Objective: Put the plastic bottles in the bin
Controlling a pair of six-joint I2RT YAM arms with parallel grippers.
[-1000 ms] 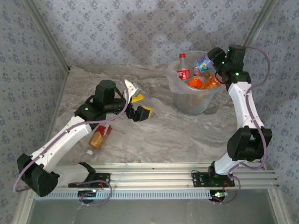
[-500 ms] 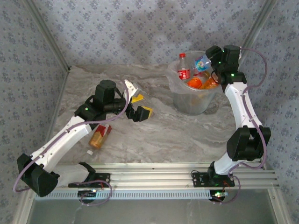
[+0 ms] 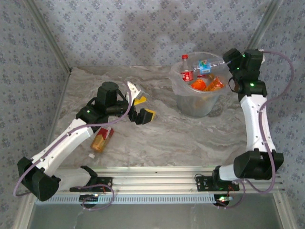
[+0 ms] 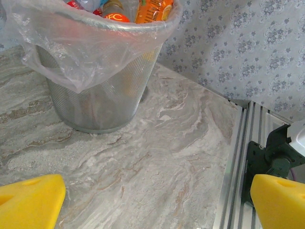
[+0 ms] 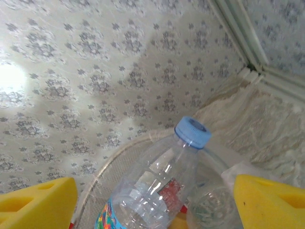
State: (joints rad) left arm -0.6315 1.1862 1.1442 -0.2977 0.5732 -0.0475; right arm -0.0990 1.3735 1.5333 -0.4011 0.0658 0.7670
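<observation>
The bin (image 3: pixel 198 98) stands at the back right of the table, holding several plastic bottles with red and orange labels. A clear bottle (image 3: pixel 206 65) with a blue cap lies on top of the pile. My right gripper (image 3: pixel 223 62) hovers at the bin's right rim. In the right wrist view it (image 5: pixel 155 202) is open, and the clear bottle (image 5: pixel 162 181) sits between the yellow fingertips (image 5: pixel 38 202), apart from both. My left gripper (image 3: pixel 141 103) hangs open and empty over mid-table, facing the bin (image 4: pixel 95 90). An amber bottle (image 3: pixel 101 138) with a red label lies under the left arm.
A small white cap (image 3: pixel 90 155) lies near the table's front left. An aluminium rail (image 3: pixel 157 174) runs along the near edge, and the right arm's base (image 4: pixel 276 157) is bolted to it. Wallpapered walls close the back and sides.
My right gripper opened and drew back to the right of the bin, leaving the clear blue-capped bottle lying on the pile. The left arm has not moved.
</observation>
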